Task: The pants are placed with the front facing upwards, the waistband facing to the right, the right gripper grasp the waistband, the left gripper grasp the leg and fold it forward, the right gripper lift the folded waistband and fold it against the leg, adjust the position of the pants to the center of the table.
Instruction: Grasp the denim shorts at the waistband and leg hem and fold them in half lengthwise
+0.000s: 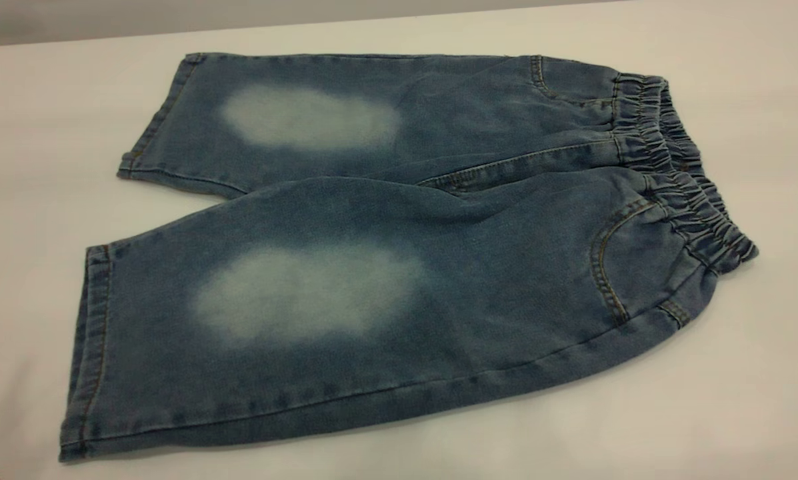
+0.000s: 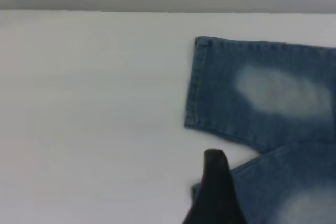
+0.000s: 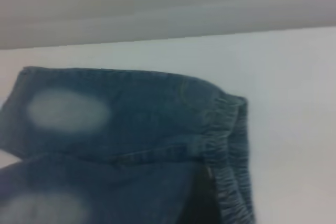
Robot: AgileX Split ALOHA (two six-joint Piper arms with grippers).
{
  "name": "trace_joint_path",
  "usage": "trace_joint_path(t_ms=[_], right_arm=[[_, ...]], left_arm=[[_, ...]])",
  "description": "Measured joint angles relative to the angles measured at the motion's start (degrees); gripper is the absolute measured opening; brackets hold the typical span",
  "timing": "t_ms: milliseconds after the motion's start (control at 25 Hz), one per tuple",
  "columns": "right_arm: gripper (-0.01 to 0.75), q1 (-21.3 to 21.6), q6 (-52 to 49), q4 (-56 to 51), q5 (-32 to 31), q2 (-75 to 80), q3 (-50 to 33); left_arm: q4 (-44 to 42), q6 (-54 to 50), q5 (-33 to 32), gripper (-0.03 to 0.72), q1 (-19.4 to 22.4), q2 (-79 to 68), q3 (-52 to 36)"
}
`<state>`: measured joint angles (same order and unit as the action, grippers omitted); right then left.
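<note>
We see the pants (image 1: 399, 253) flat on the tabletop (image 1: 739, 413), waistband (image 1: 685, 180) toward three o'clock. Our left pincer (image 2: 215, 192) hovers by a leg hem; its spread we cannot tell.

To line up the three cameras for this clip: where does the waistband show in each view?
Exterior view: the waistband runs down the right end of the pants.
Left wrist view: not in it; only the leg hems and pale patches show.
Right wrist view: the waistband is the ruffled band at the pants' end, away from the legs.
Shared landmark: the far leg's faded patch.
</note>
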<state>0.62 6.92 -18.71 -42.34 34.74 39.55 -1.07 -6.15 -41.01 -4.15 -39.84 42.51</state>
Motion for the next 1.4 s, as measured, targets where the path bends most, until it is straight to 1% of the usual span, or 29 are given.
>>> trace_joint_path(t_ms=[160, 400, 640, 760, 960, 1040, 1400], right_arm=[[0.511, 0.0, 2.8, -4.3, 3.6, 9.1, 0.0], [0.511, 0.0, 6.8, -7.5, 7.4, 20.7, 0.0], [0.511, 0.0, 6.8, -8.5, 7.8, 31.2, 0.0], [0.511, 0.0, 7.0, -8.8, 7.6, 36.1, 0.0], [0.511, 0.0, 11.0, -13.2, 7.2, 44.1, 0.2], [0.511, 0.0, 13.8, -16.1, 7.2, 46.6, 0.3], [0.511, 0.0, 30.2, -32.8, 7.2, 55.2, 0.4]], left_arm=[[2.5, -0.5, 6.7, 0.494, 0.0, -7.2, 0.0], [2.9, 1.3, 17.7, 0.494, 0.0, -17.0, 0.0], [2.9, 3.0, 25.0, 0.494, 0.0, -27.7, 0.3], [2.7, 3.0, 26.1, 0.494, 0.0, -32.5, 2.4], [2.6, 5.6, 22.6, 0.494, 0.0, -38.5, 7.9], [2.6, 5.8, 22.3, 0.494, 0.0, -39.2, 9.2], [2.6, 5.8, 21.6, 0.494, 0.0, -39.2, 9.3]])
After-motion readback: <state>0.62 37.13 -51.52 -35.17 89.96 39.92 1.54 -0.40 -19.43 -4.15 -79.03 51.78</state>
